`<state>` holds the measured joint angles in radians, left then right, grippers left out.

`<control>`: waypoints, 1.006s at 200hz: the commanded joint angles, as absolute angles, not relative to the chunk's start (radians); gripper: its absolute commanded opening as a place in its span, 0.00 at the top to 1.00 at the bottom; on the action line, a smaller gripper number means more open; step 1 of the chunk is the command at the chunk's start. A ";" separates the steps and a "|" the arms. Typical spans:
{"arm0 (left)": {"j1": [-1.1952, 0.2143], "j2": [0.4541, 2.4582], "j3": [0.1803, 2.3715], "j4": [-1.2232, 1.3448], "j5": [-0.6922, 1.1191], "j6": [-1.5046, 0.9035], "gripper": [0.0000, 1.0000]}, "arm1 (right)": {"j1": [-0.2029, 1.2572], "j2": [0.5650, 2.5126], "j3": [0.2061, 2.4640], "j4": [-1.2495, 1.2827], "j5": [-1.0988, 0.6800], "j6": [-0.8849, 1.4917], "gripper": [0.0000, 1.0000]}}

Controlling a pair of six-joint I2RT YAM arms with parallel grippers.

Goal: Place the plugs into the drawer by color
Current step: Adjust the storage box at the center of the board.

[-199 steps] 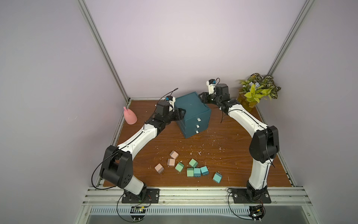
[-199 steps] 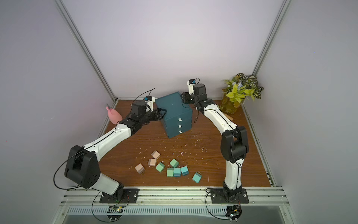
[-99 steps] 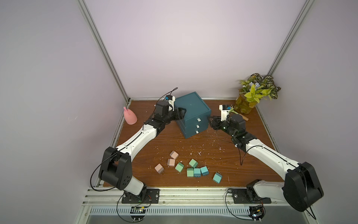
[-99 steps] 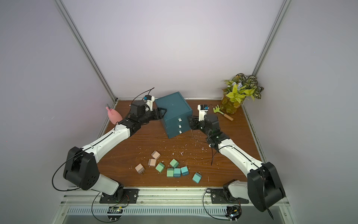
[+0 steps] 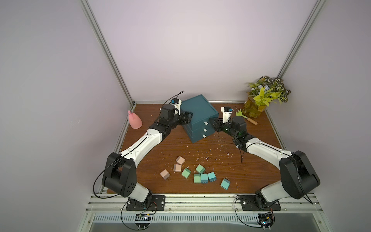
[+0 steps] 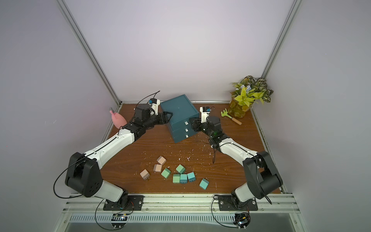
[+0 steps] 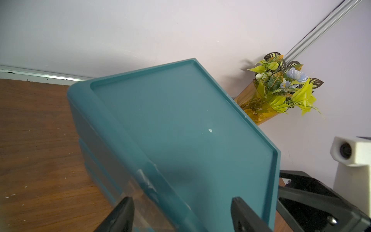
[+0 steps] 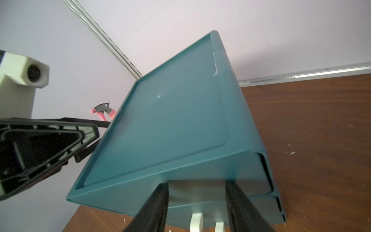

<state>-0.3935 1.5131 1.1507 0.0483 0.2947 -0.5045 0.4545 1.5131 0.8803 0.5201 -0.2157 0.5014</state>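
Since a second ago our left gripper (image 5: 188,118) has kept its place at the upper left edge of the drawer cabinet (image 5: 197,109), while our right gripper (image 5: 214,125) has swung from its upper right edge to its front. Our left jaws stand apart astride that rim; whether they press on it we cannot tell. The cabinet sits at the back of the table (image 5: 230,160), its drawers apparently shut. All nine plugs (image 5: 200,168) lie loose near the front, well apart from it. Our right jaws stand moderately wide and empty, just beside the top tab handle (image 5: 206,123). We judge the step to be opening a first drawer. Next we must close on that small tab and pull straight.
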 commanded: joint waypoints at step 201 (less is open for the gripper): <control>-0.385 1.491 1.084 0.112 0.287 -0.485 0.29 | 0.504 1.464 0.669 1.006 -0.199 1.135 0.54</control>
